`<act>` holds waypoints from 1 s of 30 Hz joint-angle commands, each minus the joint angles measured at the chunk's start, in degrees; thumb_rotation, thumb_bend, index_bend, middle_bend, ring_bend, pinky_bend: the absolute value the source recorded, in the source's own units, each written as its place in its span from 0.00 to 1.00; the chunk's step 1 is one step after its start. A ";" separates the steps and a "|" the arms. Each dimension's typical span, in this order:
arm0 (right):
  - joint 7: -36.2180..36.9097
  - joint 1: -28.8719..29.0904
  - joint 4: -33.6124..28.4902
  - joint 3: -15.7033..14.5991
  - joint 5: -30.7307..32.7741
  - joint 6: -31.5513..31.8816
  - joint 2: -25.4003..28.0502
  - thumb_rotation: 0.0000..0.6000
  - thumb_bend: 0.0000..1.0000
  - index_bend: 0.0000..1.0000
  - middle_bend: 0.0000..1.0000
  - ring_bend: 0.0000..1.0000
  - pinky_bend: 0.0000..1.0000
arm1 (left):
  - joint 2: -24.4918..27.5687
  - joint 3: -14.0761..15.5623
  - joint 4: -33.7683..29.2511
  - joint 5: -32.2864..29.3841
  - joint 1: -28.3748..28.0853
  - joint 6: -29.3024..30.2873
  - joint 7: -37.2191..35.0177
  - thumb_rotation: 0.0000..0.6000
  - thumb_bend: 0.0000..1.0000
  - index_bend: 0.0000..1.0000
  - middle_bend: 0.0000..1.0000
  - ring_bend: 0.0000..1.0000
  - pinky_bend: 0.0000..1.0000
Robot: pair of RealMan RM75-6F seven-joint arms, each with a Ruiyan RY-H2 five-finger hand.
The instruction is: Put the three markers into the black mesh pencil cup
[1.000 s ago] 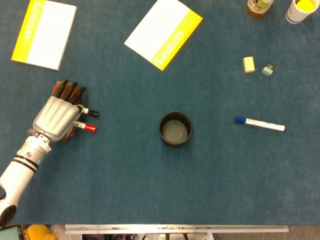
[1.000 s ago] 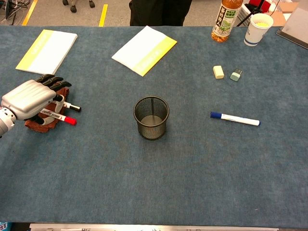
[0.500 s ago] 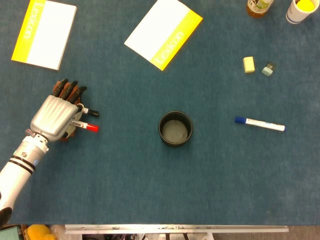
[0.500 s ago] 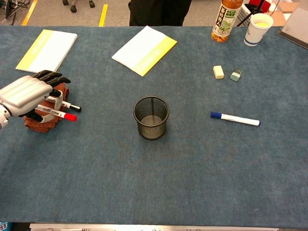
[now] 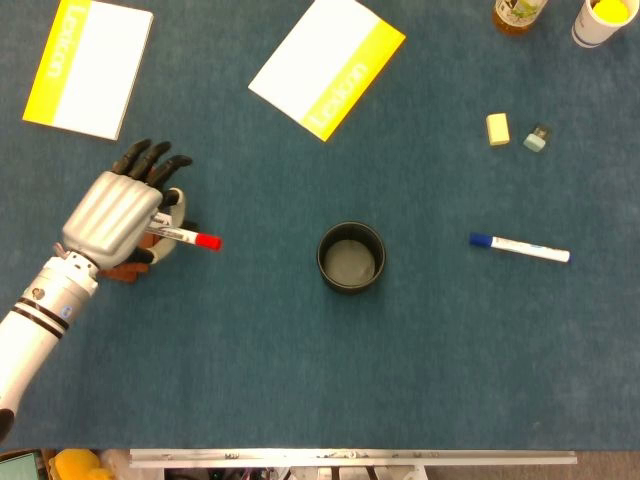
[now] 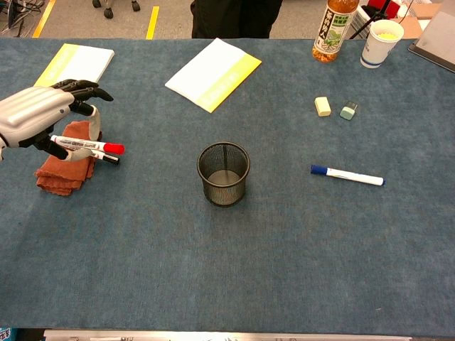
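Observation:
My left hand (image 5: 118,212) (image 6: 37,119) pinches a red-capped marker (image 5: 187,237) (image 6: 89,145) and holds it lifted above the table, cap pointing right. A black-capped marker (image 6: 106,157) lies just below it on a rust-brown cloth (image 6: 64,168) (image 5: 128,268); in the head view the hand hides most of that marker. The black mesh pencil cup (image 5: 351,257) (image 6: 223,173) stands upright and empty at the table's middle, well right of the hand. A blue-capped marker (image 5: 519,247) (image 6: 347,175) lies flat to the cup's right. My right hand is not visible.
Two yellow-and-white booklets (image 5: 88,66) (image 5: 327,66) lie at the back left and back middle. A yellow eraser (image 5: 498,129) and a small grey-green block (image 5: 537,137) sit at the back right, with a bottle (image 6: 335,30) and paper cup (image 6: 381,33) behind them.
My left hand has lifted off the cloth with the red-capped marker and moved up and to the right. The black-capped marker stays on the cloth.

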 commanded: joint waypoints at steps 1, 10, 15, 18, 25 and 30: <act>0.01 0.04 0.07 -0.05 -0.08 -0.06 -0.05 1.00 0.34 0.08 0.03 0.00 0.05 | 2.44 -0.47 -4.34 0.50 -1.44 -1.83 -4.42 1.00 0.25 0.62 0.15 0.00 0.00; -0.20 -0.27 0.07 -0.37 -0.20 0.17 -0.03 1.00 0.34 0.08 0.03 0.00 0.05 | 6.83 -1.54 -13.40 1.43 -6.18 -8.54 -18.71 1.00 0.25 0.62 0.15 0.00 0.00; -0.21 -0.50 0.00 -0.43 -0.16 0.44 0.05 1.00 0.34 0.08 0.03 0.00 0.05 | 8.26 -2.52 -16.24 2.47 -8.99 -11.56 -28.37 1.00 0.25 0.62 0.15 0.00 0.00; -0.10 -0.62 0.00 -0.42 -0.07 0.56 0.12 1.00 0.34 0.08 0.03 0.00 0.05 | 8.29 -2.98 -16.89 2.73 -10.40 -12.92 -33.54 1.00 0.25 0.62 0.15 0.00 0.00; -0.06 -0.91 0.16 -0.56 -0.07 0.82 0.20 1.00 0.34 0.08 0.03 0.00 0.05 | 6.90 -3.96 -16.73 1.97 -13.25 -15.60 -41.20 1.00 0.25 0.61 0.15 0.00 0.00; 0.25 -0.84 0.55 -0.44 0.44 0.45 0.12 1.00 0.34 0.08 0.03 0.00 0.05 | 6.13 -5.52 -17.52 -0.14 -15.68 -18.30 -46.44 1.00 0.25 0.61 0.15 0.00 0.00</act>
